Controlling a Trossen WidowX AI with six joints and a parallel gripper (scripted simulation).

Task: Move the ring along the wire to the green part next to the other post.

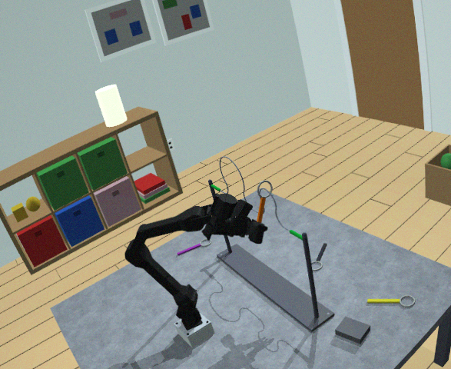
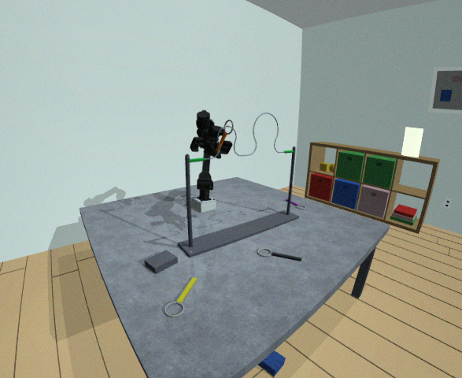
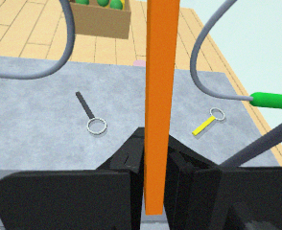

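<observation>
My gripper (image 1: 259,227) (image 2: 219,151) (image 3: 148,133) is shut on the lower end of the orange handle (image 1: 261,209) (image 2: 221,142) (image 3: 159,96). The handle stands nearly upright with its ring (image 1: 264,187) (image 2: 225,132) at the top. The thin grey wire (image 1: 233,168) (image 2: 263,122) (image 3: 199,67) passes through the ring, partway along the span, nearer the post with the green wire end (image 1: 296,234) (image 2: 197,159) (image 3: 275,101). The other green end (image 1: 215,186) (image 2: 288,151) sits at the far post. Both posts stand on a dark base plate (image 1: 273,286) (image 2: 238,231).
Other ringed sticks lie on the table: a purple one (image 1: 189,248) (image 2: 293,201), a dark one (image 1: 320,254) (image 2: 282,255) (image 3: 89,112) and a yellow one (image 1: 388,300) (image 2: 184,293) (image 3: 205,124). A grey block (image 1: 352,329) (image 2: 160,261) lies near the plate's end. The arm's base (image 1: 193,327) (image 2: 203,203) stands on the table.
</observation>
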